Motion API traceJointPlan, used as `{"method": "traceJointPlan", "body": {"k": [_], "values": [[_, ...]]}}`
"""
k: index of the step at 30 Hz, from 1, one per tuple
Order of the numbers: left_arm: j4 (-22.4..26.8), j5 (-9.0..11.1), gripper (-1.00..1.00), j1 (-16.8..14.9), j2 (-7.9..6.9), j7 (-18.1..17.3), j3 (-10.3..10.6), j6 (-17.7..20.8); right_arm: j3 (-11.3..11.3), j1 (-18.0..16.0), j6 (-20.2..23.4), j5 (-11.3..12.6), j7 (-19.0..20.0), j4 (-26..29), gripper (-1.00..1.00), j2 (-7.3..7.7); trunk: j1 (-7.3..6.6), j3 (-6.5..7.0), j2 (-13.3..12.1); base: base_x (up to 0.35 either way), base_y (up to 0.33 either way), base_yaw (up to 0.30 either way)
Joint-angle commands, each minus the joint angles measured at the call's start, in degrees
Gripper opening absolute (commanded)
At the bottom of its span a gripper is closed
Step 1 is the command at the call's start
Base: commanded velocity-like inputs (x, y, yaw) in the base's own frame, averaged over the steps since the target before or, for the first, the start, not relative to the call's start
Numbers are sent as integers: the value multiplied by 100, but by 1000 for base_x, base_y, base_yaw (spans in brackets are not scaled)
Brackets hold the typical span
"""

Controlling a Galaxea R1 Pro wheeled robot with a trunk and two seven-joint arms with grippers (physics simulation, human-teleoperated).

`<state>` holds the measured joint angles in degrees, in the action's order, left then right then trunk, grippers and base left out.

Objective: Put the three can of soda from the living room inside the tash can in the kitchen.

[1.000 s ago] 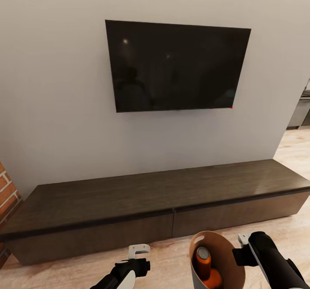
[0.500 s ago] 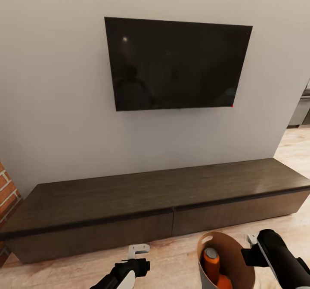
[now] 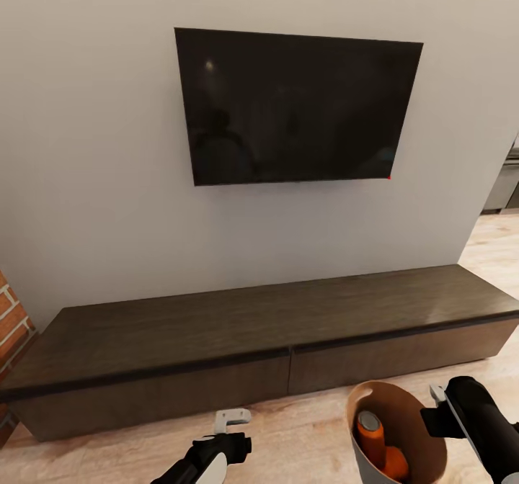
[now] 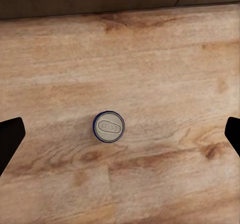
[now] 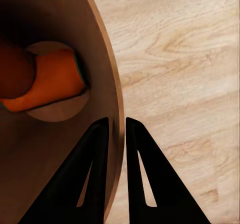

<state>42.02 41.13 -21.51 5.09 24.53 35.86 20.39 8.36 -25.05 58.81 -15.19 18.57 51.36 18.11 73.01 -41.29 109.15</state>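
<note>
Living room scene facing the black TV (image 3: 297, 106) and the long dark-wood cabinet (image 3: 252, 340) on the light wood floor (image 3: 303, 433). The bin (image 3: 393, 433), tan inside, hangs at the robot's right; its wall (image 5: 107, 84) is pinched between the two fingers of the right gripper (image 5: 116, 129), one inside and one outside the rim. Two orange cans (image 3: 373, 437) lie tilted in it, seen on its bottom in the right wrist view (image 5: 47, 81). The blue can (image 4: 108, 127) stands upright on the floor, its long axis vertical, grey top facing the left wrist camera, directly below and midway between the widely spread fingers (image 4: 10, 136) of the left gripper (image 3: 229, 430). The left arm is the free and nearer one; judged from this, a straight descent along the can's axis would bracket it.
</note>
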Motion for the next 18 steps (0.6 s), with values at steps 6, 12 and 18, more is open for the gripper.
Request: {"method": "traceJointPlan", "body": {"k": [6,12,18], "values": [[-1,0,100,-2,0,0,0,0,-1,2,21,167,62,5,-100,-8,0,1,0,0,0,0],[-1,0,100,5,0,0,0,-1,-1,14,17,150,67,6,-100,-9,0,1,0,0,0,0],[-1,0,100,7,0,1,3,-2,-1,17,21,142,68,6,-100,-9,0,1,0,4,0,0]]}}
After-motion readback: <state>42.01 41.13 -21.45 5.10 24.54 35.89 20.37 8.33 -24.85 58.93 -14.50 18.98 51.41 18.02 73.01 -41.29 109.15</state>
